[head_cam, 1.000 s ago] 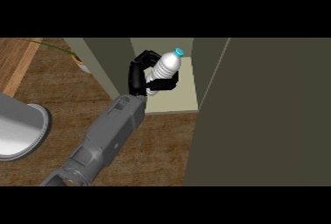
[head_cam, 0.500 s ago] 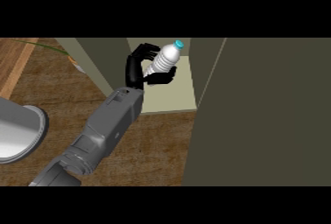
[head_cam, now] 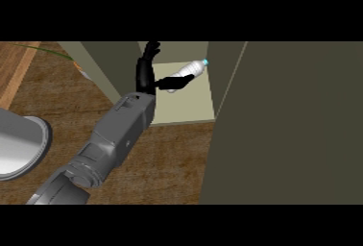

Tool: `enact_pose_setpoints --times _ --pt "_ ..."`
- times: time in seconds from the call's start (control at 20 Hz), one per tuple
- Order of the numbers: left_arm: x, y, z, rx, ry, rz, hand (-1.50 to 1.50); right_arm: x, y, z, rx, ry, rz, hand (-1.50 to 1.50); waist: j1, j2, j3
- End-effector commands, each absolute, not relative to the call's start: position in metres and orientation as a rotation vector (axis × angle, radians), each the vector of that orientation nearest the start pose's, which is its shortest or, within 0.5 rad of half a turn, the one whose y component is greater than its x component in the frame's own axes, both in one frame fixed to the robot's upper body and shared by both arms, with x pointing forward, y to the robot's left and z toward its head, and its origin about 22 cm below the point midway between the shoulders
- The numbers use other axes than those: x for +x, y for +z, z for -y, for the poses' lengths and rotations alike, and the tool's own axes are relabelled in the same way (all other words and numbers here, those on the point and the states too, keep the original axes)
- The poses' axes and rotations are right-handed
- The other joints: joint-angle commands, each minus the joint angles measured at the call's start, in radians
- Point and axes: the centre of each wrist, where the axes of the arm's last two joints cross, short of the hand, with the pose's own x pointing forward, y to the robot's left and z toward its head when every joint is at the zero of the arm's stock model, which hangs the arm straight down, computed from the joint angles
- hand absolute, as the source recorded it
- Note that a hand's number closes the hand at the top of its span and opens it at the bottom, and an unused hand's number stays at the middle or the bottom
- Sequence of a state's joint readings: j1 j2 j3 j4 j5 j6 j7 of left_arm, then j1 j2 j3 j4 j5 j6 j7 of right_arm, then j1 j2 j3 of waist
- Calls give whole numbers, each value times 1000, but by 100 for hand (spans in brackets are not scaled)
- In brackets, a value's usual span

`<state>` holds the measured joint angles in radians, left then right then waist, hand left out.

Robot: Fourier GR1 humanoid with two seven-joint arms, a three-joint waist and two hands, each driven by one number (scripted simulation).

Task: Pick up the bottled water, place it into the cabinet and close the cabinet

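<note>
The bottled water (head_cam: pixel 191 70), clear with a light blue cap, leans to the right inside the open cabinet, over the pale shelf (head_cam: pixel 188 108), cap toward the upper right. My left hand (head_cam: pixel 147 72) is just left of it. Its fingers (head_cam: pixel 150 50) stand straight up and away from the bottle. The thumb (head_cam: pixel 174 82) reaches right and touches the bottle's lower end. The grey forearm (head_cam: pixel 117 137) comes in from the lower left. I cannot tell whether the bottle's base rests on the shelf.
The open cabinet door (head_cam: pixel 291 125) fills the right side as a tall dark olive panel. The cabinet's left wall (head_cam: pixel 106 67) stands beside my hand. A grey round vessel (head_cam: pixel 18 149) sits on the wooden counter (head_cam: pixel 163 163) at the left edge.
My left hand stayed in about the same place. Its fingers, curled round the bottle before, have straightened off it, and the bottle has tipped to the right.
</note>
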<state>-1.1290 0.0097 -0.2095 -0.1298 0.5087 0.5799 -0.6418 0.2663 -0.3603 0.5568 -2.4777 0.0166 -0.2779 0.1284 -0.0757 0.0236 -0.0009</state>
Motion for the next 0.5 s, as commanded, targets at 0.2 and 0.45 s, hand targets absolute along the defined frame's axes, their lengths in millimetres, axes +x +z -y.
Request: enact_pose_setpoints --times 0.2,0.45 --pt "432 37 -94 266 -2 1800 -150 95 171 195 254 211 1987 -150 8 -4 0" --pt "427 26 -98 255 -54 1830 -150 102 162 188 270 213 1976 -150 -8 4 0"
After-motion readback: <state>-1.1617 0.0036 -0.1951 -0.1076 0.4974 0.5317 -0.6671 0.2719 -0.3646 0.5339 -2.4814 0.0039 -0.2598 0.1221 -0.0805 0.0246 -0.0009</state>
